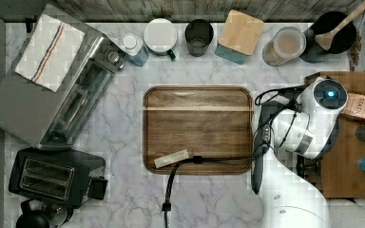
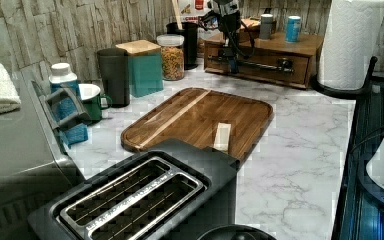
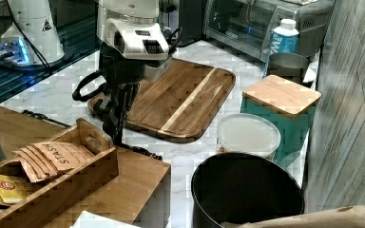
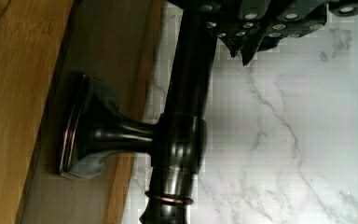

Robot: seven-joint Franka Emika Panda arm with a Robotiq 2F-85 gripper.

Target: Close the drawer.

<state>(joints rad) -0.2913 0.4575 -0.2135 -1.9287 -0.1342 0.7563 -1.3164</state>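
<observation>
The drawer (image 2: 267, 69) is the medium-brown front of the small wooden cabinet (image 2: 300, 45) at the back of the left view. Its dark bar handle (image 2: 252, 64) runs across it. My gripper (image 2: 228, 61) comes straight down onto that handle. In the wrist view the fingertips (image 4: 237, 45) are close together with nothing between them, right beside the handle bar (image 4: 186, 93), on its counter side. The bar's post is fixed to the drawer front (image 4: 51, 196). In the top view the handle (image 1: 259, 156) lies at the cabinet's left, with my gripper (image 1: 266, 133) over it.
A dark rounded wooden tray (image 1: 197, 128) with a small light strip (image 1: 171, 158) lies mid-counter. A toaster oven (image 1: 52, 80) and a toaster (image 1: 52, 175) are on the top view's left. Jars, canisters and a black pot (image 1: 330, 33) line the back. A tea-bag box (image 3: 52, 171) sits on the cabinet.
</observation>
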